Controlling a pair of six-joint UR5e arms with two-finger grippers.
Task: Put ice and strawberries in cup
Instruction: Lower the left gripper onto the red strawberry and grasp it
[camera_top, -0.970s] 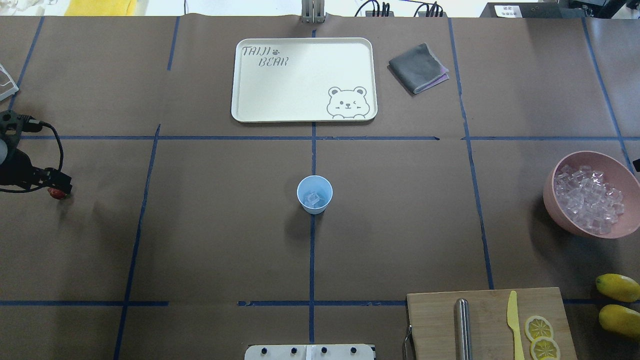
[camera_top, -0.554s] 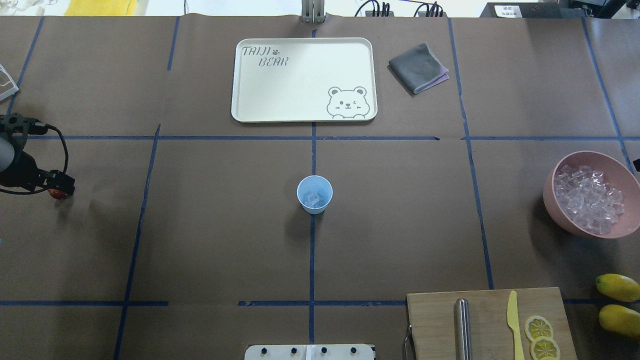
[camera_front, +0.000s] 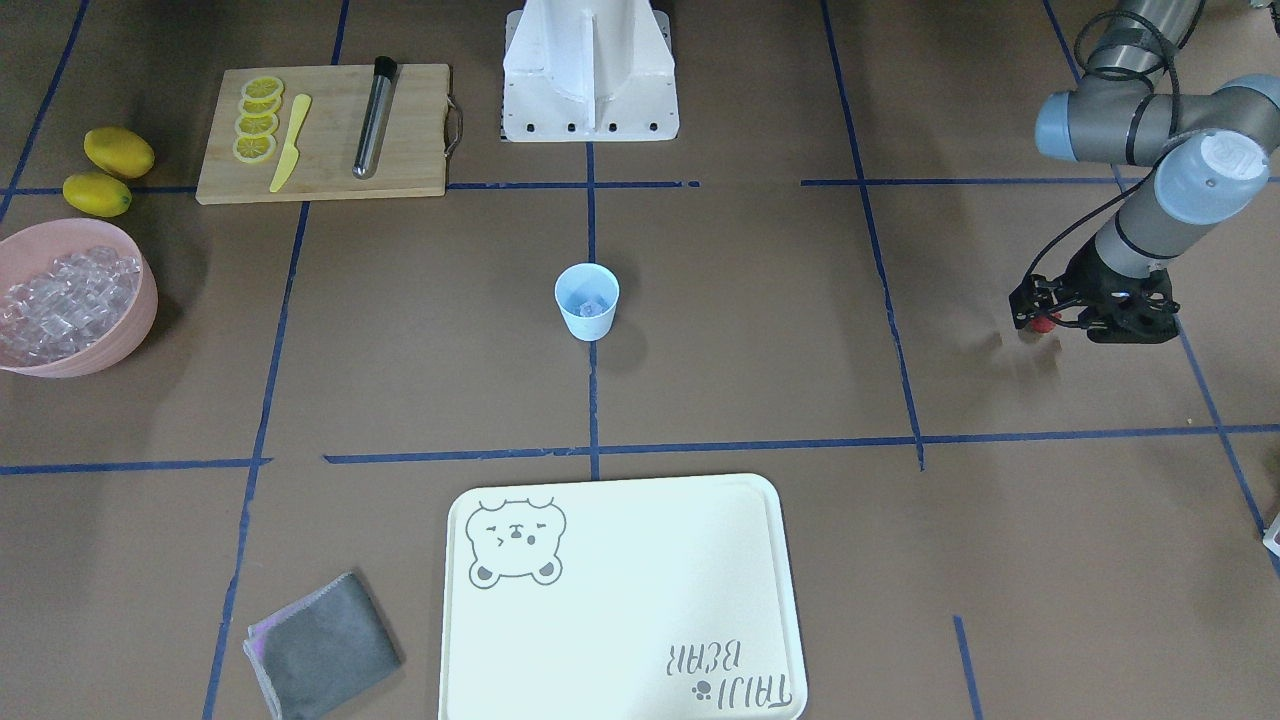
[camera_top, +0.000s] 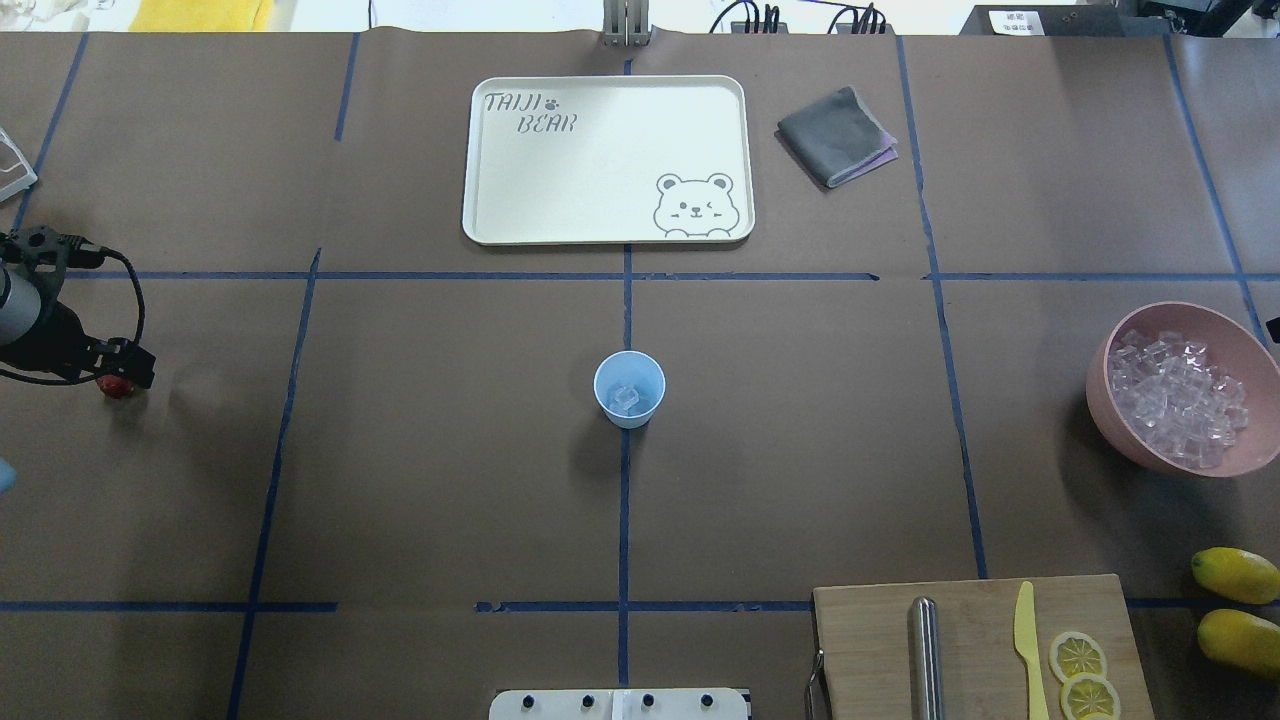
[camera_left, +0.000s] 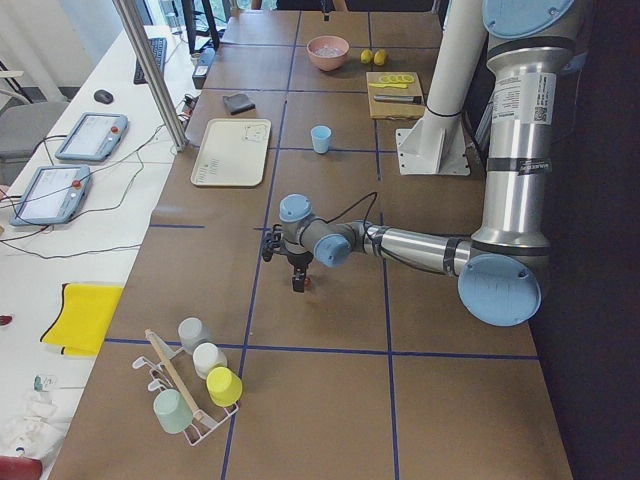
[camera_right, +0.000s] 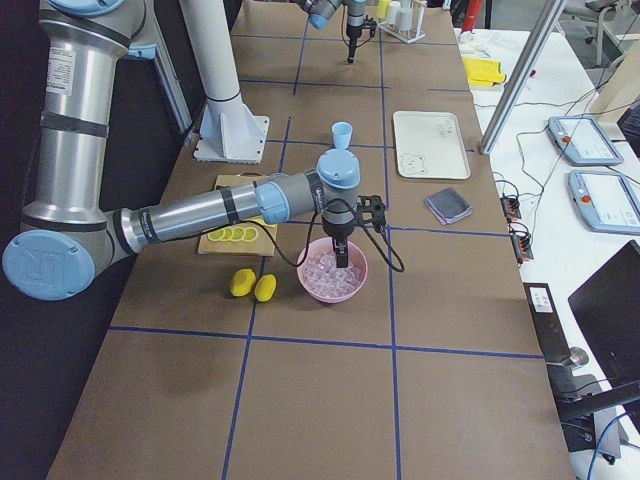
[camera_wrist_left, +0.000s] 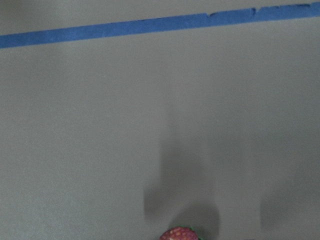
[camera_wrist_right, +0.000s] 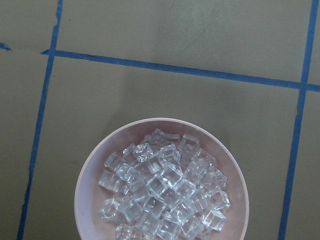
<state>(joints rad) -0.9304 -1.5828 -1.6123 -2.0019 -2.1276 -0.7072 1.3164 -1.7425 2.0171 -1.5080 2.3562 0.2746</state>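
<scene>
The left gripper (camera_top: 122, 380) hangs over the far left of the brown paper-covered table (camera_top: 420, 480), starting to close, still wide open, over the small dark red strawberry (camera_front: 1044, 323). In the left wrist view the berry shows at the bottom edge with soft shadows on the paper near it, and it still rests on the surface. The small pale blue plastic cup (camera_top: 631, 421) stands upright at the table's middle, on a blue tape line (camera_top: 624, 520), well apart from that gripper. A few clear glassy ice cubes (camera_top: 626, 399) lie at its bottom. The right gripper (camera_right: 341, 262) hangs over the large pink bowl (camera_top: 1110, 425) at the table's right edge, which is heaped with more such cubes. Whether this gripper is spread or pressed together I cannot tell, as only a side view shows it. A cream rectangular tray (camera_top: 480, 160) with a bear drawing lies on the far side of the cup, a folded grey cloth (camera_top: 833, 135) just to its right. On the near right lie a wooden cutting board (camera_top: 870, 650) and two yellow lemons (camera_top: 1235, 575)
</scene>
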